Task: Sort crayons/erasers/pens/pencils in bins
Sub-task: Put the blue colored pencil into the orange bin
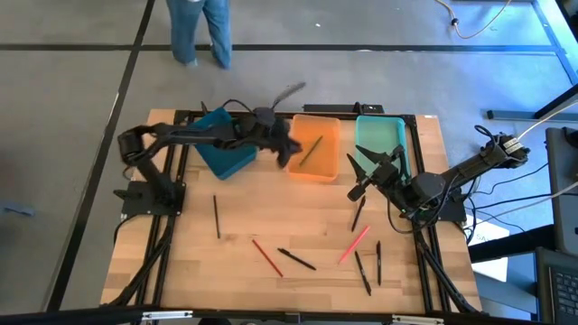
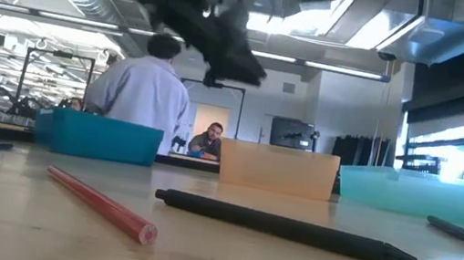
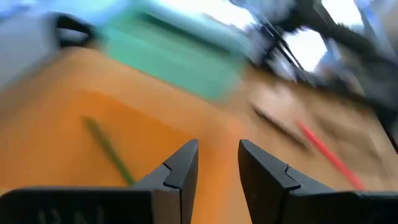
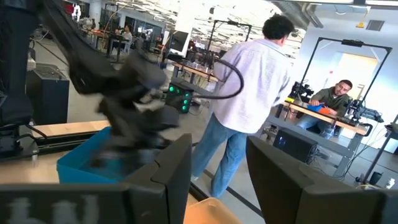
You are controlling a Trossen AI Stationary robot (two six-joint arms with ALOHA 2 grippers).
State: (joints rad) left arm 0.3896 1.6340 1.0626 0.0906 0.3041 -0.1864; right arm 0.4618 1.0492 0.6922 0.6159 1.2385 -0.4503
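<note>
My left end effector [image 1: 291, 149], fingers apart and empty, hovers over the translucent orange plastic tray [image 1: 327, 167]; I sweep away to the left, clear of its green stick [image 1: 312, 150].

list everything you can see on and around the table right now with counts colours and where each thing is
Trays: three along the table's far edge; teal-blue tray left, orange tray middle, mint-green tray right.
Green stick: one, lying in the orange tray.
Black sticks: five on the wood; one alone at left, one near the middle, the rest at right.
Red stick: one, front middle.
Pink stick: one, right of middle.
Table: one, light wood.
People: one standing beyond the table, one seated farther back.
Left pincer: above the orange tray, empty.
Right pincer: open, by the mint-green tray, empty.
</note>
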